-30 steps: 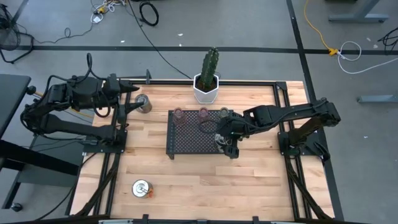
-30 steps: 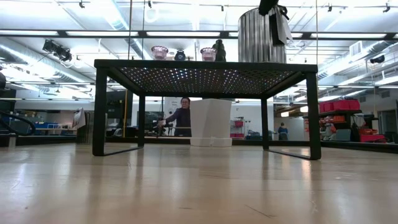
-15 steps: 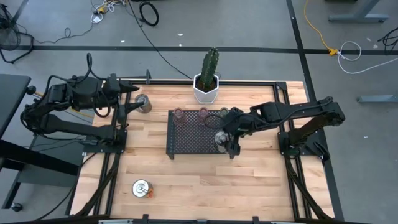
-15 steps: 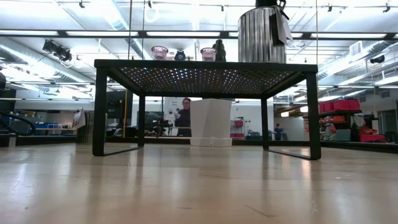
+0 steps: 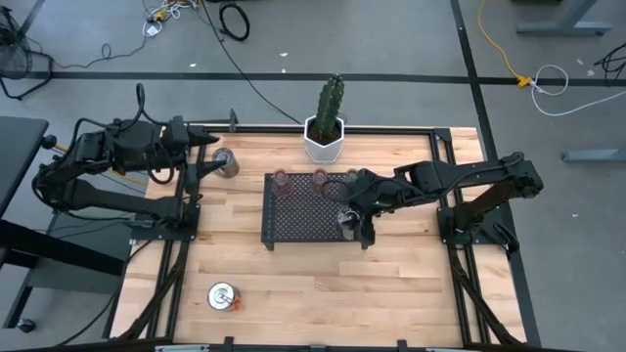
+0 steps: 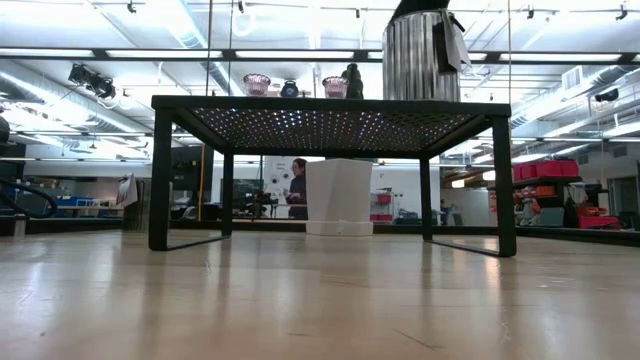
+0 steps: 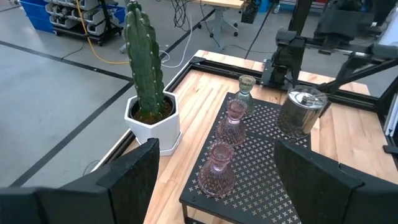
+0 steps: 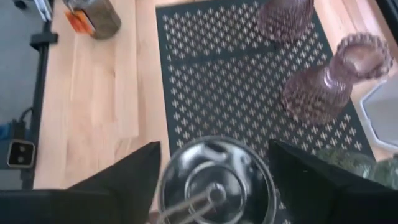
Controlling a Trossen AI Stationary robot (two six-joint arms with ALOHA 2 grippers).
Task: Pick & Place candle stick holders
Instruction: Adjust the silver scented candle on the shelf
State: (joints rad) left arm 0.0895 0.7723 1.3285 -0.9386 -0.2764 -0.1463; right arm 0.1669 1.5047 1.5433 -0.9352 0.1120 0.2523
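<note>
Holders number six: three of shiny silver metal and three of tinted glass. The glass ones stand in a row along the far edge of the single black mesh tray (image 5: 293, 220) at the table's middle: a pinkish cup (image 7: 216, 171) on the left, a brownish-pink cup (image 7: 232, 124) in the middle, and a greenish cup (image 7: 245, 93) on the right.

One silver holder (image 8: 214, 180) stands upright on the tray's near right part. The right gripper (image 5: 356, 219) is over it with this holder between its two fingers; whether they press on it or only straddle it cannot be told.

A second silver holder (image 5: 226, 162) sits on the wooden table at the far left, off the tray, just beside the left gripper (image 5: 205, 144). That gripper's fingers are spread wide apart with nothing between them.

A third silver holder (image 5: 224, 295) stands alone at the near left of the table, well apart from the tray and both arms.

One white hexagonal pot with a cactus (image 5: 325, 137) stands at the table's far edge, just beyond the tray.

In the low view one person (image 6: 297, 188) shows far off in the room behind the table.
</note>
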